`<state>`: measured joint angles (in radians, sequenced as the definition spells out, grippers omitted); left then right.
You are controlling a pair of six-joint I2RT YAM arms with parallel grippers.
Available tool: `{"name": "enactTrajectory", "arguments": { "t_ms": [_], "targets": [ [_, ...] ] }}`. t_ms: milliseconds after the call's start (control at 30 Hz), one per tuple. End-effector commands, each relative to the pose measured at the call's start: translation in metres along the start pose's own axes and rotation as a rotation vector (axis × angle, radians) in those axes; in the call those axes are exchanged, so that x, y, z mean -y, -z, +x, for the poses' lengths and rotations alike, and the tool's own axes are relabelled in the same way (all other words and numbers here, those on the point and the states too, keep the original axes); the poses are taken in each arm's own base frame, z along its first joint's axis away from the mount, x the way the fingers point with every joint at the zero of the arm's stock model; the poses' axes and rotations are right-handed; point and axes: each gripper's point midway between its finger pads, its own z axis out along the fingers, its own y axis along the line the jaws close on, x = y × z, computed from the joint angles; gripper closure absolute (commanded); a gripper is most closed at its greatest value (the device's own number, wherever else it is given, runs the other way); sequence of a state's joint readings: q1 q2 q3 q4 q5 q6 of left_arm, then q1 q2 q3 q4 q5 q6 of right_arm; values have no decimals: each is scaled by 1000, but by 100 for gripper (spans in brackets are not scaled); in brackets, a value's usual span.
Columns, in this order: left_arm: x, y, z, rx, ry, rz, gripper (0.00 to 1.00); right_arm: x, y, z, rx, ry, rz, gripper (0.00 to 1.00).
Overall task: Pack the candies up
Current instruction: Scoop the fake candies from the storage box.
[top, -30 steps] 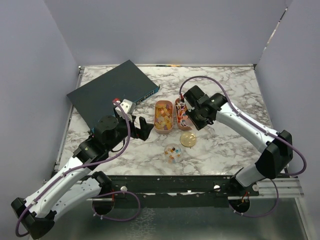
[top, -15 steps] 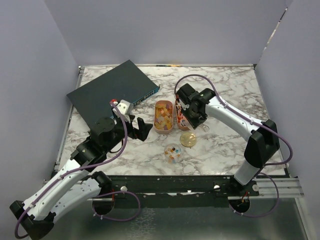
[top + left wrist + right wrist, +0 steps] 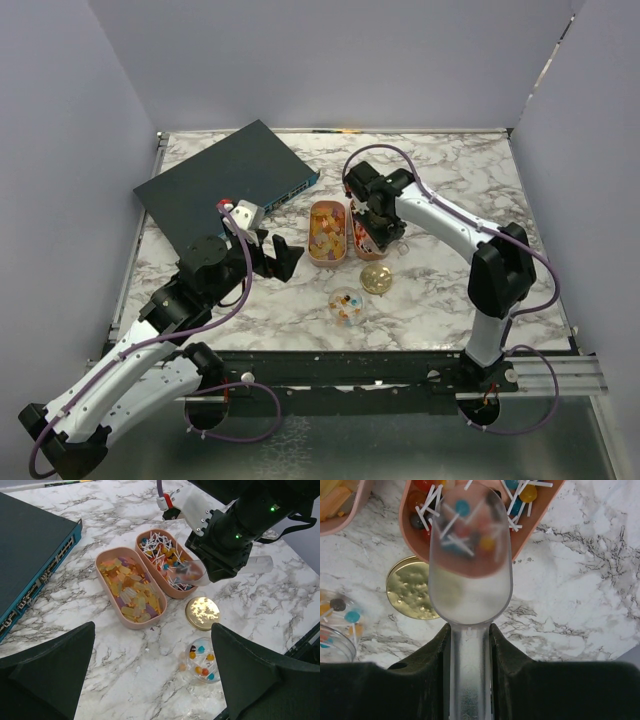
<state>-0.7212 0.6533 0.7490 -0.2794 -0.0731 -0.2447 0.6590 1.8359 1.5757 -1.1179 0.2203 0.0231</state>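
Note:
Orange-yellow candies [image 3: 131,587] fill the left peach tray [image 3: 327,231]. Mixed candies on white sticks [image 3: 159,550] fill the right tray [image 3: 535,510]. My right gripper [image 3: 470,645] is shut on the handle of a frosted plastic scoop [image 3: 470,570], whose bowl hangs over the near end of the right tray. Candies show through the bowl; whether they lie in it or under it I cannot tell. A small clear jar [image 3: 201,660] holds a few candies. My left gripper [image 3: 152,680] stands open above the table beside the jar, holding nothing.
A round gold lid [image 3: 376,278] lies between the trays and the jar [image 3: 345,303]. A dark blue network switch [image 3: 228,185] fills the back left of the marble table. Grey walls close in three sides.
My right arm has swung the scoop leftwards, over the right tray. My left arm has stayed in place, still open.

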Motion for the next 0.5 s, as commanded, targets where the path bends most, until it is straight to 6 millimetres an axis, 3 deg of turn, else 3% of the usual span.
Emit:
{"name": "enactTrajectory", "arguments": {
  "t_ms": [0, 467],
  "targets": [
    [-8, 2, 3, -3, -15, -33, 1, 6, -8, -12, 7, -7, 4, 100],
    [-12, 1, 4, -9, -23, -55, 1, 6, -38, -38, 20, -4, -33, 99]
  ]
}}
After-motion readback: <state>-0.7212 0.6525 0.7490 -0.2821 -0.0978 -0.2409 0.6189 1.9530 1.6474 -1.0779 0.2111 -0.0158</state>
